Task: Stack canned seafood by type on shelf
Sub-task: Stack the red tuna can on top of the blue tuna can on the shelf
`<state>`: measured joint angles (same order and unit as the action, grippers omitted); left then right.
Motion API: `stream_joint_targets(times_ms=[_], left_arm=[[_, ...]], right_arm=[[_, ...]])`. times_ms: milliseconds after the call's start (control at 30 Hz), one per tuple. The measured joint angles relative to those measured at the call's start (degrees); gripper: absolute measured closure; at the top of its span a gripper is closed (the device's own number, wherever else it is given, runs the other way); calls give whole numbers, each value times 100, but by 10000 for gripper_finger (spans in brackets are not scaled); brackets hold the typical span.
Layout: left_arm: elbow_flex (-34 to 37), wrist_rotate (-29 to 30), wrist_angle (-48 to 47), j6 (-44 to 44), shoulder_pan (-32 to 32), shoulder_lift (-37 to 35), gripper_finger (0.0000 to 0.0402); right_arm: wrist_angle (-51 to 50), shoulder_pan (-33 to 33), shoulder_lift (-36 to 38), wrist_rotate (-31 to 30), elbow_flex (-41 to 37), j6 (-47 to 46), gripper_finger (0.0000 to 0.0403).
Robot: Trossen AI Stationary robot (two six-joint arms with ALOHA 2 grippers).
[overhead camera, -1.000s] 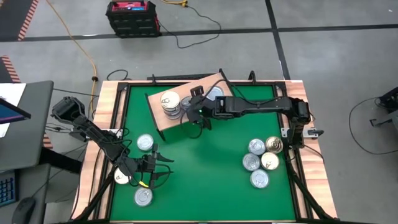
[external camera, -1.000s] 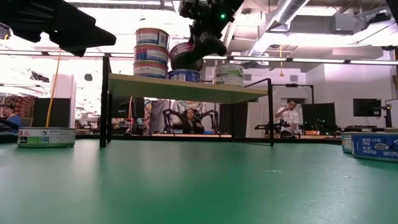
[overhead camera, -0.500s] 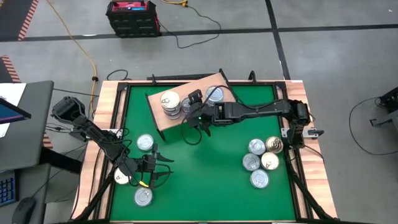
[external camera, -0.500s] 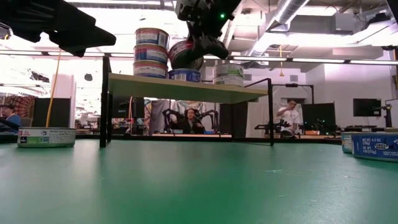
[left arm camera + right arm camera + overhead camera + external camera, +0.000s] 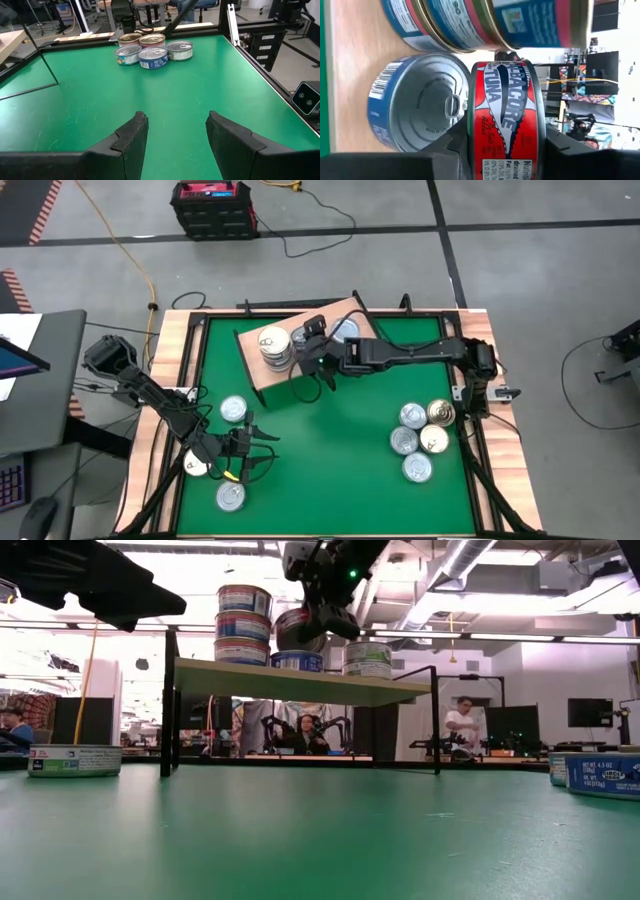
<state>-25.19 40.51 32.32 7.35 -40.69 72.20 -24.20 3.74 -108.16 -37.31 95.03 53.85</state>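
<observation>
Right wrist view: right claw around tuna can

Your held tin shows a red label with a blue-white fish; the bench is green, the shelf light wood.

Over a dozen cans, one shelf, two arms.

right end effector carried its tuna can back over the shelf.
</observation>
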Motion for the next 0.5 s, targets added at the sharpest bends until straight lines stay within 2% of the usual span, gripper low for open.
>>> stream_joint_targets(times_ms=[100, 367, 500], left_arm=[[0, 0, 2, 0, 0, -1, 210], [0, -1, 7, 21, 0, -1, 210], [0, -2, 11, 27, 1, -1, 210]], right_arm=[[-8, 58, 0, 260, -60, -211, 240], [107, 43, 21, 374, -248, -430, 238], [88, -9, 26, 525, -263, -572, 222]])
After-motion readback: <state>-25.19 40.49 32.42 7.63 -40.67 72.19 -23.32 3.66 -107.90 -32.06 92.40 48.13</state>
